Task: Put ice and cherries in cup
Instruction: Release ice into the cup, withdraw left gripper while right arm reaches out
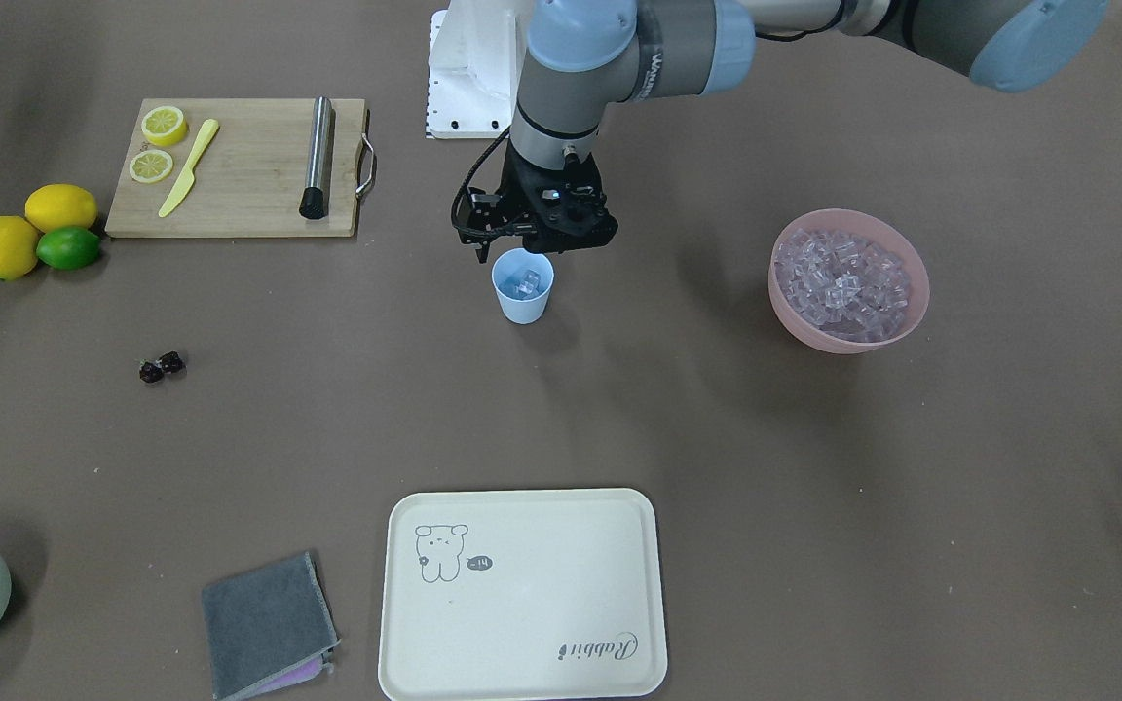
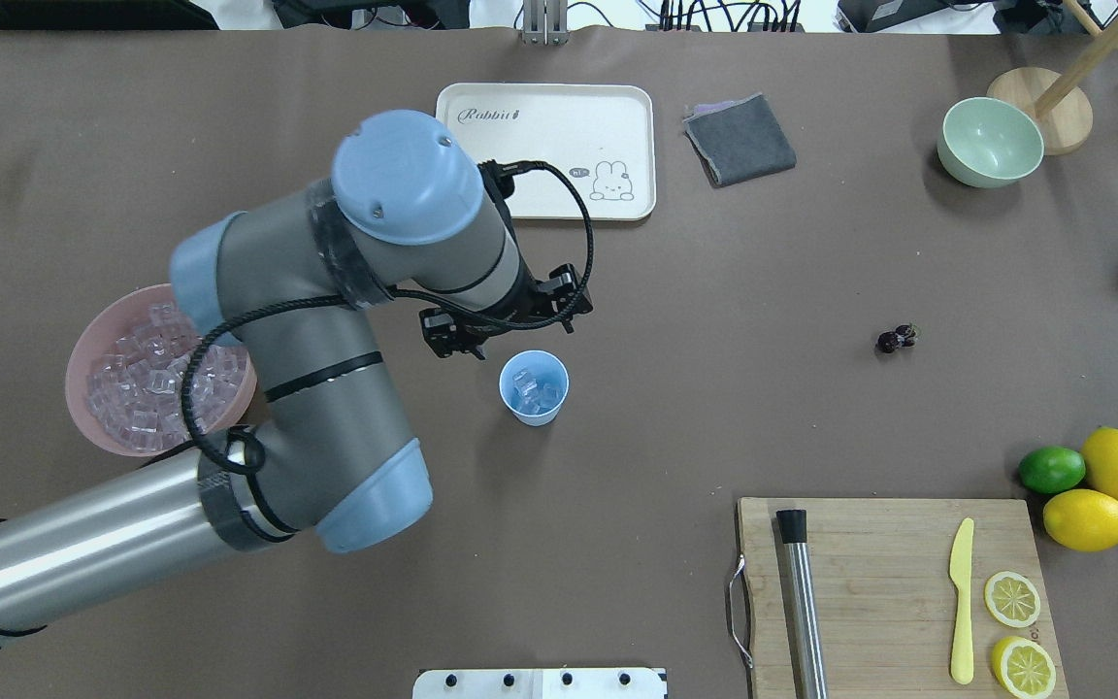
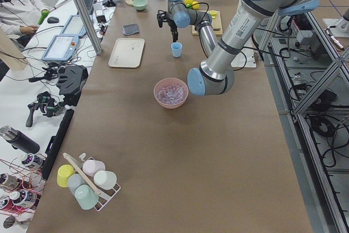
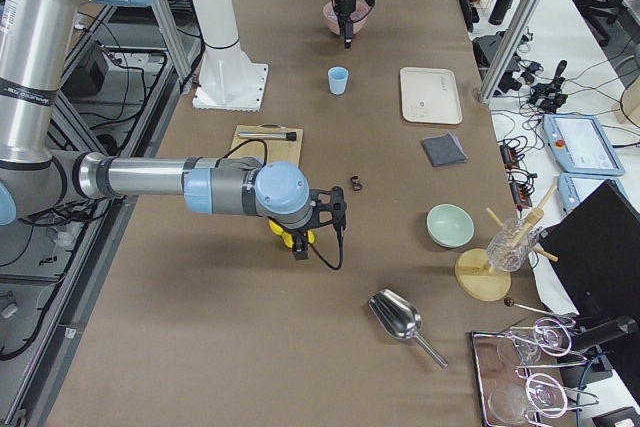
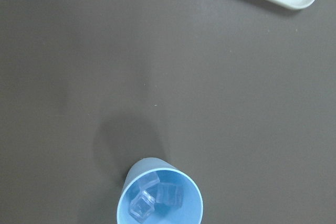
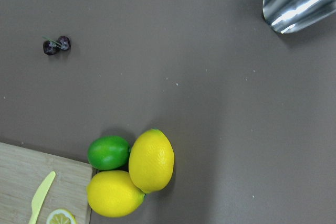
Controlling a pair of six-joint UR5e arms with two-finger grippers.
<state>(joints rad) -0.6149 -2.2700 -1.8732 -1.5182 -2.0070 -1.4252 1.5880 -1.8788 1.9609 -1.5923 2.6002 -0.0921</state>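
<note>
At table (image 1: 736, 438) centre, my left gripper (image 1: 525, 245) hangs over small light blue plastic cup (image 1: 523, 300) holding clear glossy ice cubes (image 1: 526, 282); jaws open, same for right gripper (image 4: 299, 249). Ice step near done, I judge; dark red cherry pair (image 1: 162, 367) toward right end needs picking next

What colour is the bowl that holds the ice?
Pink. The bowl shows best in the exterior front-facing view.
</note>
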